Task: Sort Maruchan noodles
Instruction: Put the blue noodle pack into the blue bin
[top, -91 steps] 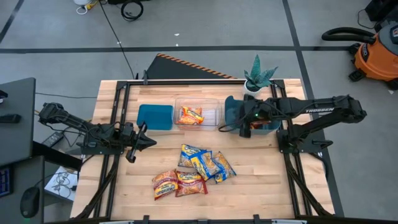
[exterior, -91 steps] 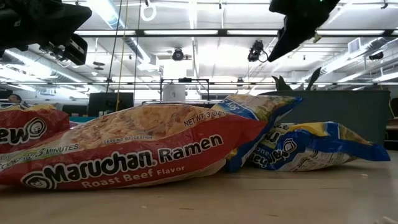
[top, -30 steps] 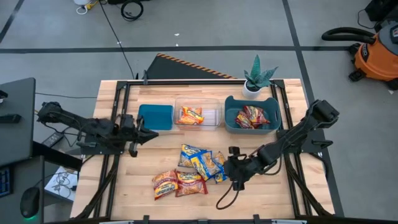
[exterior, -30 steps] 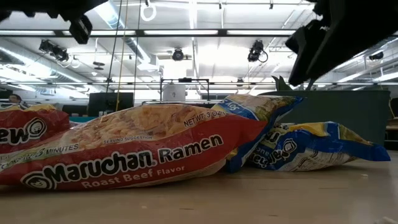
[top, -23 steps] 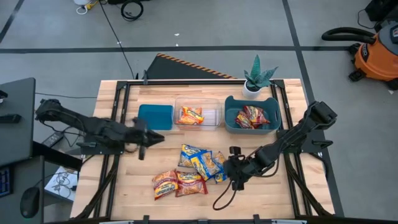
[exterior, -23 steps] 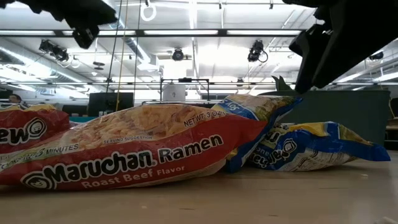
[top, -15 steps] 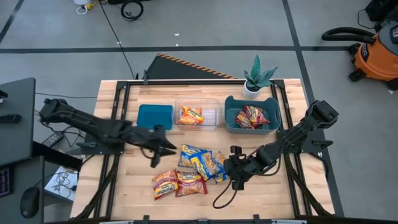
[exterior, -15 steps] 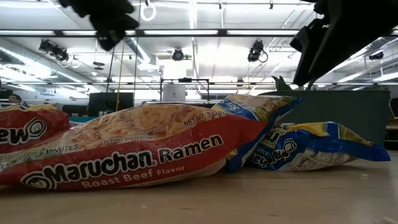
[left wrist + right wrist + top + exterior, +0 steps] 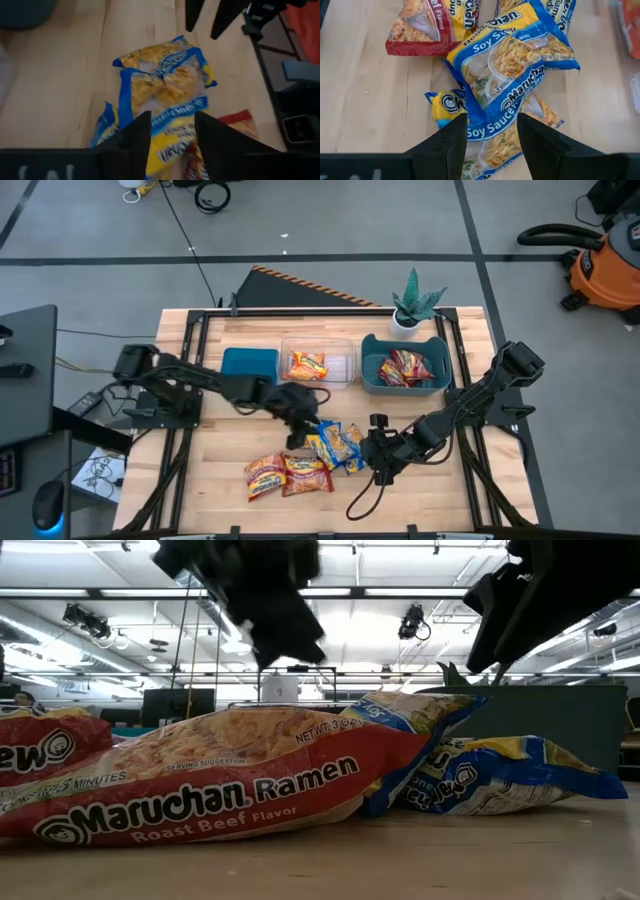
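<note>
Several blue-and-yellow Maruchan noodle packets (image 9: 330, 442) lie overlapped at mid-table, with red and orange ones (image 9: 285, 475) nearer the front edge. My left gripper (image 9: 172, 135) hovers open above the blue packets (image 9: 165, 95), clear of them in the low view (image 9: 270, 600). My right gripper (image 9: 491, 140) stands open just right of the pile (image 9: 375, 455), over a blue Soy Sauce packet (image 9: 510, 60) and touching nothing. An orange packet (image 9: 308, 365) lies in the clear bin (image 9: 345, 360), and red packets (image 9: 403, 367) lie in the right teal bin (image 9: 440, 370).
A second teal bin (image 9: 250, 367) stands left of the clear one. A potted plant (image 9: 412, 305) sits at the far right corner. A big red Roast Beef packet (image 9: 220, 790) lies close to the low camera. Bare wood (image 9: 420, 500) shows at the near right.
My left gripper has swept from beside the left teal bin toward the table's right and somewhat nearer, ending above the blue packets. The packets have not moved.
</note>
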